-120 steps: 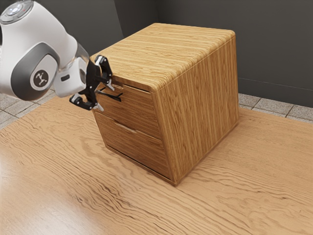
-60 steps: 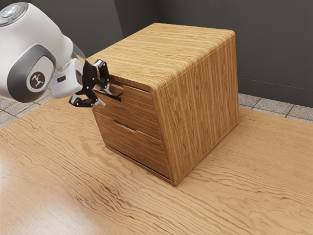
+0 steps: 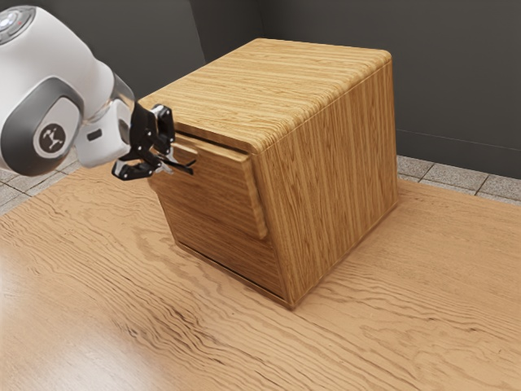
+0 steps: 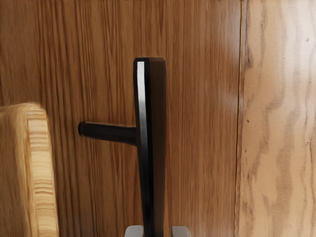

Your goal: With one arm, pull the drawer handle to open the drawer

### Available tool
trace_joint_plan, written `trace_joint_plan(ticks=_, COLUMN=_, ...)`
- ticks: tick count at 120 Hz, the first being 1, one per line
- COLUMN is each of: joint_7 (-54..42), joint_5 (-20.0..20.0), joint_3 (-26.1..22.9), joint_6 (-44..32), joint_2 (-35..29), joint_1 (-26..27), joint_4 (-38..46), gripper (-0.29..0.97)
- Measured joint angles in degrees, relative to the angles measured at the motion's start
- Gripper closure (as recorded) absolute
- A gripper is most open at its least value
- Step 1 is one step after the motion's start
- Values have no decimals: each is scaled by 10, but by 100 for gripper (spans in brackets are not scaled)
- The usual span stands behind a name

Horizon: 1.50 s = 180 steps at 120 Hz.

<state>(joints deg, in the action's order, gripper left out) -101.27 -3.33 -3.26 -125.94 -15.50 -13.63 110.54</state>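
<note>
The drawer (image 3: 216,191), upper one in the wooden cabinet (image 3: 326,163), stands partly out, its front leaning toward 9 o'clock in the exterior view. Its black handle (image 3: 181,168), long axis running roughly 10 to 4 o'clock, lies at 4 o'clock from my gripper (image 3: 166,158), which is pinching the bar from both sides. I judge the pull goes toward 9 o'clock. I can read no writing, only a white emblem on the arm (image 3: 53,137).

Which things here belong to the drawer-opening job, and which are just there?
In the job: gripper, shut on the handle; top drawer, partly open; cabinet.
Just there: lower drawer; wooden surface; tiled floor.
</note>
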Motion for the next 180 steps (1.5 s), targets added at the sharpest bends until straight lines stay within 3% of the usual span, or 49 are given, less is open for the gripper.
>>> trace_joint_plan(ticks=180, joint_7=3, joint_5=0, joint_3=3, joint_6=-3, joint_2=-162, joint_1=-9, joint_4=149, gripper=74)
